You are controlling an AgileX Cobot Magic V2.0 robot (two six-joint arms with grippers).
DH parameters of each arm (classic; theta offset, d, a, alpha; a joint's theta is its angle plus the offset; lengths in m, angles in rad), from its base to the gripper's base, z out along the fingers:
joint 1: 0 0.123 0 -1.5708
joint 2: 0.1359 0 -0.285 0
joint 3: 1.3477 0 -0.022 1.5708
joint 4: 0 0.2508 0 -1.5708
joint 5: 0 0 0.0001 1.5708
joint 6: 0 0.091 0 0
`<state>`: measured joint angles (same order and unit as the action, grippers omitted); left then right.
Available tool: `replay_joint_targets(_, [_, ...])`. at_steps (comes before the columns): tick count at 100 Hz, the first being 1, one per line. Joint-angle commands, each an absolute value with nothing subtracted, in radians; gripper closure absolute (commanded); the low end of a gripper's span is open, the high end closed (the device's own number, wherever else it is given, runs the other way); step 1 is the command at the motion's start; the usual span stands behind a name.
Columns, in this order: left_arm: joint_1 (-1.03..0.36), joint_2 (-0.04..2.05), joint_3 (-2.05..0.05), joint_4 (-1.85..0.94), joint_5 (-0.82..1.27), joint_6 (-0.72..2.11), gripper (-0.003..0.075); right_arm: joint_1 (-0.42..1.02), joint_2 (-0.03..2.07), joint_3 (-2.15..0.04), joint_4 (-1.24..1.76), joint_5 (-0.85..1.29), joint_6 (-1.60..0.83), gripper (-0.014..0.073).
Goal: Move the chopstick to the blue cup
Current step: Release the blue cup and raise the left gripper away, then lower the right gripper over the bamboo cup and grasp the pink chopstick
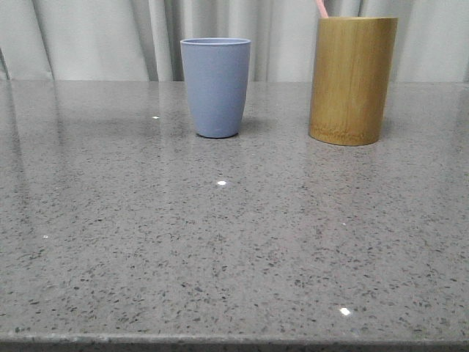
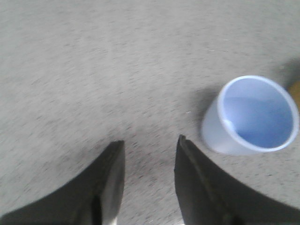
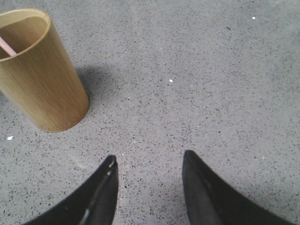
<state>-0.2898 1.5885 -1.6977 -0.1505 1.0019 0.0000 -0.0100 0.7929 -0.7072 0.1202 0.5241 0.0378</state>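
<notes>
The blue cup [image 1: 215, 86] stands upright and empty at the back middle of the table; it also shows in the left wrist view [image 2: 251, 117]. A pale pink chopstick tip [image 1: 321, 7] sticks out of the bamboo cylinder [image 1: 352, 79] to its right; it shows inside the cylinder's rim in the right wrist view [image 3: 6, 46]. My left gripper [image 2: 150, 140] is open and empty above bare table, beside the cup. My right gripper [image 3: 149, 158] is open and empty above bare table, beside the bamboo cylinder [image 3: 40, 70]. Neither gripper shows in the front view.
The grey speckled table [image 1: 234, 242] stretches to the front edge. Pale curtains [image 1: 88, 37] hang behind the table's back edge.
</notes>
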Motion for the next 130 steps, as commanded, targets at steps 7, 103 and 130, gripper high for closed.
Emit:
replay_joint_targets(7, [-0.222, 1.413, -1.557, -0.158, 0.883, -0.023, 0.0478, -0.009, 0.793, -0.745, 0.126, 0.466, 0.026, 0.0249])
replay_joint_targets(103, [-0.092, 0.653, -0.875, -0.136, 0.770, -0.050, 0.0478, 0.140, 0.882, -0.901, 0.126, 0.478, 0.017, 0.0249])
replay_joint_targets(130, [-0.092, 0.650, -0.875, -0.136, 0.772, -0.050, 0.0478, 0.282, 1.051, -1.114, 0.126, 0.472, -0.013, 0.0249])
